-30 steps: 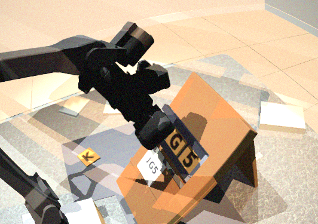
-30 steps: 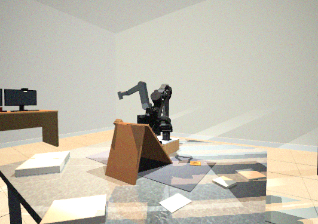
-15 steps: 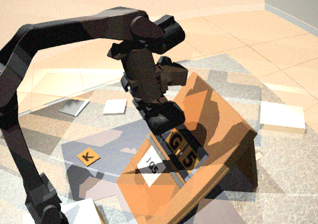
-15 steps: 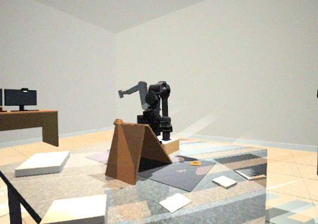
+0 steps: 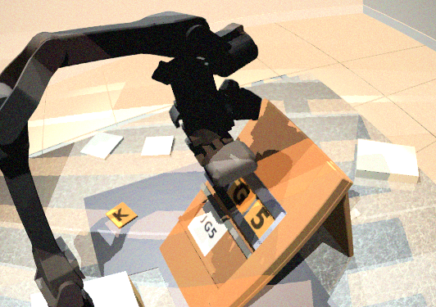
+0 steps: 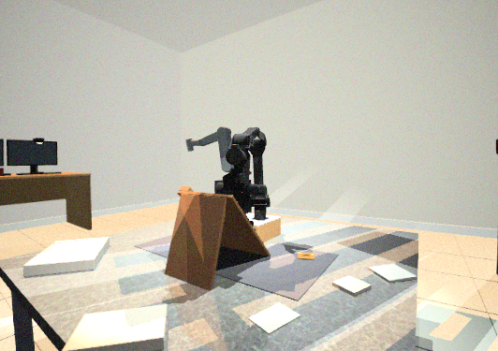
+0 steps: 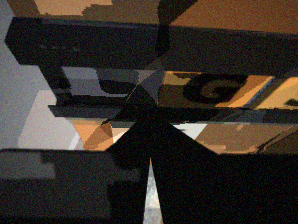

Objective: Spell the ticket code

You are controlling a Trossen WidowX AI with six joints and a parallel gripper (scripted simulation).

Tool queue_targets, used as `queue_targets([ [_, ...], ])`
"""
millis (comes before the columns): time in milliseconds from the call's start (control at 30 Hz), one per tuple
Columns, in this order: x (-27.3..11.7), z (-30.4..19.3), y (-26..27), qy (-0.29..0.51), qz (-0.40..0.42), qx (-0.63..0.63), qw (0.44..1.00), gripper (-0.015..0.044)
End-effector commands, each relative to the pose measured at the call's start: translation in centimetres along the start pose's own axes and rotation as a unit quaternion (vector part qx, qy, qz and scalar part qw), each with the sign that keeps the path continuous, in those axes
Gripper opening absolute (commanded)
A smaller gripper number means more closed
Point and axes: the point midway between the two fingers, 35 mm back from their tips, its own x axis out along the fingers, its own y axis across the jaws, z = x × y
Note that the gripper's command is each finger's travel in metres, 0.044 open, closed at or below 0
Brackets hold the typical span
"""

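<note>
The tilted orange board [image 5: 320, 172] [image 6: 194, 239] bears the letter rail [image 5: 268, 196] [image 7: 100, 45]. The G tile [image 5: 248, 201] [image 7: 200, 90] lies in the rail, left of the 5 tile [image 5: 266, 222], with a narrow gap between them. The ticket [image 5: 205, 241] shows JG5, partly shadowed. A K tile [image 5: 121, 214] [image 6: 306, 255] lies loose on the mat. My gripper [image 7: 149, 124] is shut and empty, its tips at the rail beside the G tile's left edge. Contact cannot be made out. In the exterior view the board hides the fingers. No J tile is visible.
A dark mat [image 5: 96, 202] [image 6: 300, 287] lies under the board. Small white slabs [image 5: 157, 145] [image 6: 352, 285] and thicker white blocks [image 5: 387, 155] [image 6: 67, 255] lie around it. My arm arches over the board's left side. A desk [image 6: 42, 189] stands beyond.
</note>
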Motion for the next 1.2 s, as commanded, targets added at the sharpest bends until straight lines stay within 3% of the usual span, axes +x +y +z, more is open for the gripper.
queue_targets([
  [0, 0.1, 0.2, 0.1, -0.001, 0.003, 0.0, 1.0, 0.0],
  [1167, 1.3, 1.4, 0.2, -0.001, 0.003, 0.0, 1.0, 0.0],
])
